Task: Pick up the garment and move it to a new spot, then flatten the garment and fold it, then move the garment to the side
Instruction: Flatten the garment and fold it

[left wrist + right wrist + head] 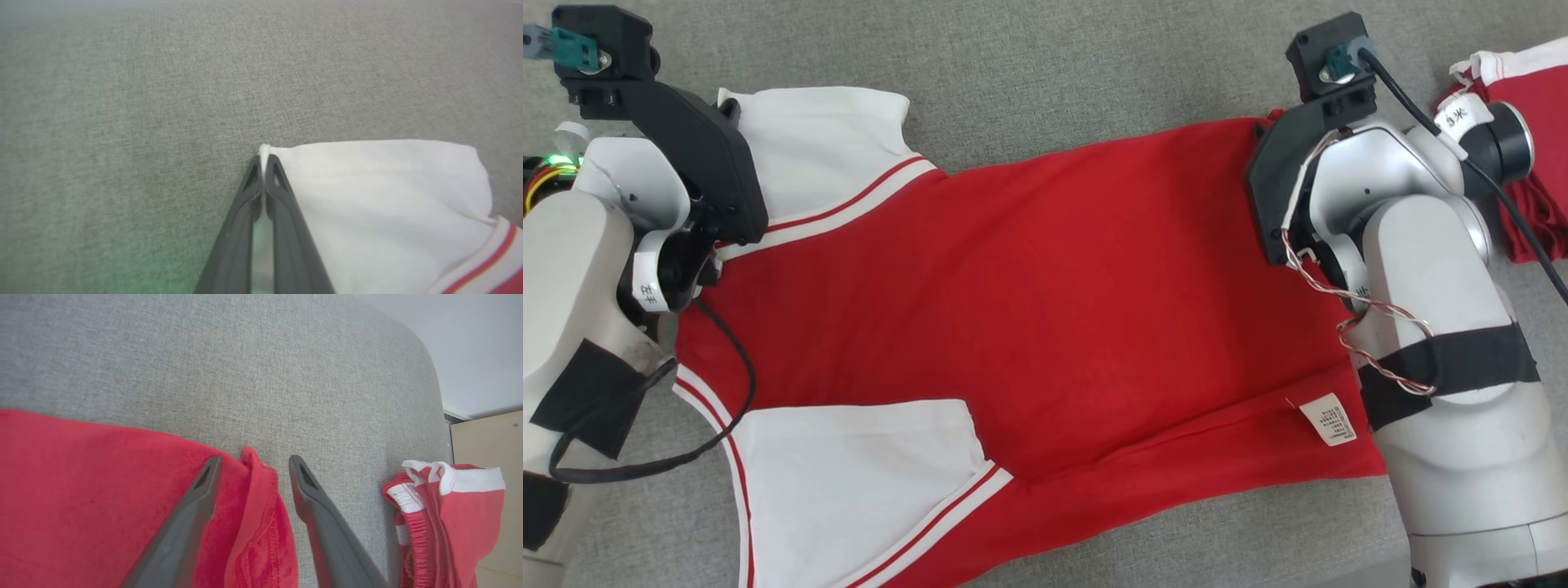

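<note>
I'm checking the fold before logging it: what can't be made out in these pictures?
Care label print: too small, head view.
T-shirt near sleeve: cut off by head view's bottom edge.
Bunched red-and-white garment: partly behind the right arm, head view.

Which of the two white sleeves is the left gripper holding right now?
The far sleeve, upper in the head view: the left gripper is shut on its corner. The near sleeve lies free.

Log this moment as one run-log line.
garment: spread on grey surface | left tool: shut on white sleeve corner | right tool: open, astride red hem | fold: not yet
</note>
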You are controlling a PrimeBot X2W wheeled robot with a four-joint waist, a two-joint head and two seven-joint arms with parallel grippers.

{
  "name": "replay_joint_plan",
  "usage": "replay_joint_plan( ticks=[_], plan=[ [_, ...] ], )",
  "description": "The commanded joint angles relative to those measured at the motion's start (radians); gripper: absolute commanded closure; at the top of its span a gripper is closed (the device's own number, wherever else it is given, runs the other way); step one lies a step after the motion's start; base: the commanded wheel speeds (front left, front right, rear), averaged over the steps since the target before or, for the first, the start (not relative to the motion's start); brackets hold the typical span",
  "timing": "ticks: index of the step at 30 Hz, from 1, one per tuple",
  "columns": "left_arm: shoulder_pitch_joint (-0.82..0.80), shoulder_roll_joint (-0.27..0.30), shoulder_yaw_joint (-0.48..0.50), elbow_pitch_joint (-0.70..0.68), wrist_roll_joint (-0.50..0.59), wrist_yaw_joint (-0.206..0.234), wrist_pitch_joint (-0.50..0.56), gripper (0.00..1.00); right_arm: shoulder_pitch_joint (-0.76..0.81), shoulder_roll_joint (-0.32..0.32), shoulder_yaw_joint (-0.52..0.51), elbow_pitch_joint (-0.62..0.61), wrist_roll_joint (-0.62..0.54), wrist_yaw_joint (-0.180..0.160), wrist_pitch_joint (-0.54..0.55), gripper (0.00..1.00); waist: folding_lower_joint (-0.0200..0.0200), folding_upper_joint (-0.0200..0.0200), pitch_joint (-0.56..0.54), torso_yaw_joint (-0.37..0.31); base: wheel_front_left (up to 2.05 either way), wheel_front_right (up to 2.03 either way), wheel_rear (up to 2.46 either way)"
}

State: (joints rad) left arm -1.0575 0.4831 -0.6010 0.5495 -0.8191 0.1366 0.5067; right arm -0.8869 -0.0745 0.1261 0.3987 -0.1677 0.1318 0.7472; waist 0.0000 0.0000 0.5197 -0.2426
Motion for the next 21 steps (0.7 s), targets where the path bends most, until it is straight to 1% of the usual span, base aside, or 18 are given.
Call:
replay_joint_plan(
  ticks=[1, 2, 4, 5, 6, 8, 15, 19, 21],
  plan=[
    [0.034, 0.010, -0.008, 0.013, -0.013, 0.007, 0.012, 1.00, -0.013, 0.004, 0.003, 0.005, -0.004, -0.003, -0.004, 0.26, 0.0000, 0.0000, -0.001, 0.002, 0.00, 0.00, 0.00],
    [0.035, 0.009, -0.009, 0.013, -0.014, 0.008, 0.013, 1.00, -0.015, 0.005, 0.003, 0.012, -0.011, -0.003, 0.004, 0.53, 0.0000, 0.0000, -0.002, 0.003, 0.00, 0.00, 0.00],
    [0.037, 0.007, -0.009, 0.012, -0.016, 0.006, 0.013, 1.00, -0.012, 0.006, -0.003, 0.023, -0.016, -0.003, 0.026, 0.66, 0.0000, 0.0000, -0.004, 0.004, 0.00, 0.00, 0.00],
    [0.038, 0.007, -0.010, 0.013, -0.018, 0.006, 0.014, 1.00, -0.009, 0.007, -0.006, 0.026, -0.018, -0.003, 0.037, 0.70, 0.0000, 0.0000, -0.005, 0.005, 0.00, 0.00, 0.00],
    [0.038, 0.006, -0.010, 0.013, -0.019, 0.005, 0.015, 1.00, -0.008, 0.007, -0.010, 0.027, -0.017, -0.003, 0.039, 0.82, 0.0000, 0.0000, -0.006, 0.006, 0.00, 0.00, 0.00],
    [0.038, 0.008, -0.010, 0.012, -0.017, 0.004, 0.014, 1.00, -0.005, 0.003, -0.022, 0.031, -0.017, -0.003, 0.037, 1.00, 0.0000, 0.0000, -0.006, 0.006, 0.00, 0.00, 0.00],
    [0.029, 0.019, -0.005, 0.005, -0.011, 0.003, -0.010, 1.00, 0.008, 0.004, -0.089, 0.016, -0.004, -0.003, 0.005, 1.00, 0.0000, 0.0000, -0.005, 0.005, 0.00, 0.00, 0.00],
    [0.026, 0.031, 0.005, -0.008, 0.007, 0.006, -0.060, 1.00, 0.027, 0.011, -0.157, 0.007, 0.025, -0.003, -0.053, 1.00, 0.0000, 0.0000, -0.010, 0.010, 0.00, 0.00, 0.00],
    [0.029, 0.035, 0.013, -0.016, 0.008, 0.004, -0.092, 1.00, 0.038, 0.015, -0.195, 0.010, 0.061, -0.003, -0.083, 1.00, 0.0000, 0.0000, -0.015, 0.015, 0.00, 0.00, 0.00]
  ],
)
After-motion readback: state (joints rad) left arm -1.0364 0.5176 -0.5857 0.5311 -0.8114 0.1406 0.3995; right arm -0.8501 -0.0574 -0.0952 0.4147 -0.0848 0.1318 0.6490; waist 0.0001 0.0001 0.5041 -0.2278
